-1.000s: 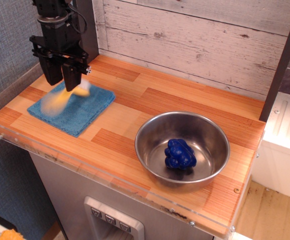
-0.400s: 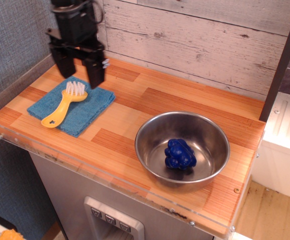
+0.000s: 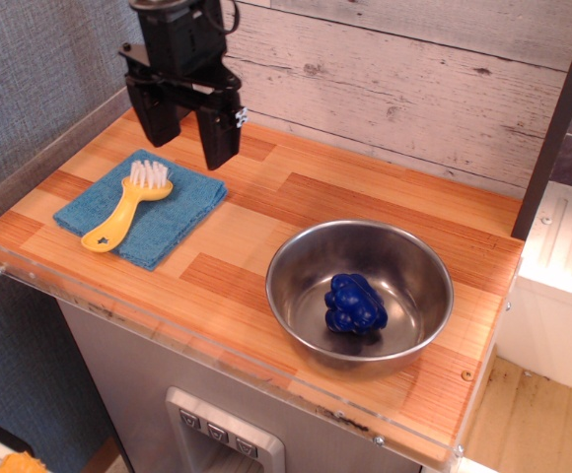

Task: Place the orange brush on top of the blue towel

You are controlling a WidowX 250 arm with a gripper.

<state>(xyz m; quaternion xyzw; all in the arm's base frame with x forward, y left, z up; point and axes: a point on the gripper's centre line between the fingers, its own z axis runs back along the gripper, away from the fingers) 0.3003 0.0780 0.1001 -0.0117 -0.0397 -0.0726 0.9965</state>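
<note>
While our pincer [image 3: 187,130] hangs spread and empty, the orange brush [image 3: 128,205] lies on the blue towel [image 3: 173,210].
We see its bristles pointing toward the back wall.

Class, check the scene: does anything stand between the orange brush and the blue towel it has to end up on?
Nothing visible does. The small yellow-orange plastic brush already lies on the folded light-blue terry towel, bristles toward the wall. The black gripper hangs open above, holding nothing.
</note>
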